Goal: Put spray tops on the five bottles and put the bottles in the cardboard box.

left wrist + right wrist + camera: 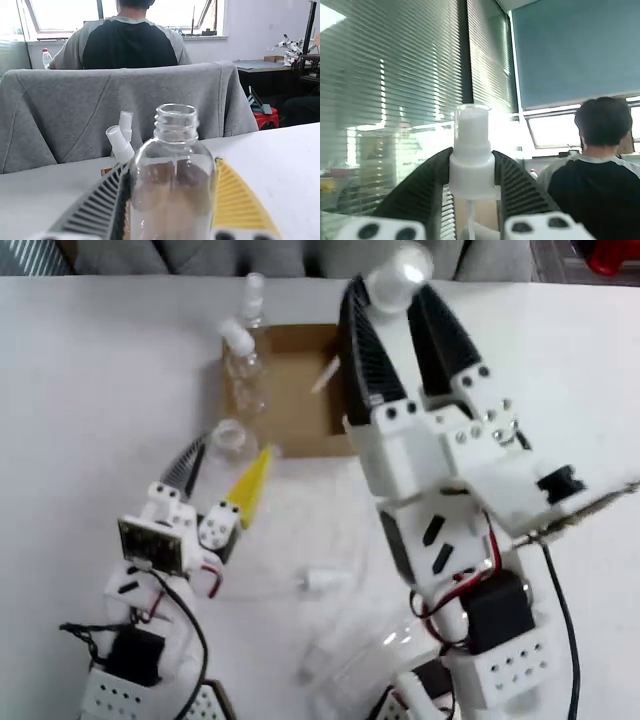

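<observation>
— Clear round bottle (172, 170) with a bare threaded neck, left of centre in the high view, just beside the lower left corner of the brown cardboard box (300, 405). How will it handle?
— Light and empty by the look of it. It is thin-walled and smooth, so likely slippery, and it may give under a hard squeeze. The left claw (233, 450) is clenched on its body below the shoulder, with the grey ribbed finger (97, 210) on one side and the yellow finger (237, 200) on the other. I think that is the right place, since the neck is left free.
— And the top for it?
— White plastic spray top (471, 150) with a clear cap, small and stiff, with a thin dip tube under it. The right claw (390, 290), with black ribbed fingers, grasps it by the collar at the top centre of the high view. I judge the tube bends easily, so it should enter straight.
— What else?
— Two capped clear bottles (243, 345) at the box's upper left corner; whether they are inside it I can't tell. A loose white spray top (325, 580) lies on the white bench (90, 390), low centre.
</observation>
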You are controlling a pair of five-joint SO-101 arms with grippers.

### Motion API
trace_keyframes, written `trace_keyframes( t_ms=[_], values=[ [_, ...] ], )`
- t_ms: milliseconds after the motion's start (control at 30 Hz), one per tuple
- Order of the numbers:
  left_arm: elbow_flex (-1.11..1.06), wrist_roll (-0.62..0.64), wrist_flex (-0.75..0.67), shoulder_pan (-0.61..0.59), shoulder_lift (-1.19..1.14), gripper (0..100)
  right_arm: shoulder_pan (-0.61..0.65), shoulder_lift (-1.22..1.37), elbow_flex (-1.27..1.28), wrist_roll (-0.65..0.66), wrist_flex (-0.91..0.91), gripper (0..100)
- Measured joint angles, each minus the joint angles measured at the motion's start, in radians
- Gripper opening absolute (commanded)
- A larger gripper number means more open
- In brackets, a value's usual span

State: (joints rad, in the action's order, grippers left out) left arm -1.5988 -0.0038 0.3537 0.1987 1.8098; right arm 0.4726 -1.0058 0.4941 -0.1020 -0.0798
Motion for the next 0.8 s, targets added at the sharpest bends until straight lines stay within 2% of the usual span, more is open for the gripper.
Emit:
trace_keyframes(
  t_ms=[133, 300, 467, 633, 800],
  values=[
    [-0.060, 0.000, -0.046, 0.000, 0.000, 2, 0.121, 0.017, -0.095, 0.000, -0.063, 1.5],
    [-0.097, 0.000, -0.091, 0.000, 0.000, 2, 0.302, -0.037, -0.060, 0.000, -0.103, 1.5],
    [-0.097, 0.000, -0.091, 0.000, 0.000, 2, 0.315, -0.026, 0.107, 0.002, 0.023, 1.5],
    [-0.097, 0.000, -0.091, 0.000, 0.000, 2, 0.324, 0.060, 0.158, 0.114, 0.144, 1.5],
    [-0.097, 0.000, -0.091, 0.000, 0.000, 2, 0.322, 0.144, 0.158, 0.170, 0.175, 1.5]
  ],
)
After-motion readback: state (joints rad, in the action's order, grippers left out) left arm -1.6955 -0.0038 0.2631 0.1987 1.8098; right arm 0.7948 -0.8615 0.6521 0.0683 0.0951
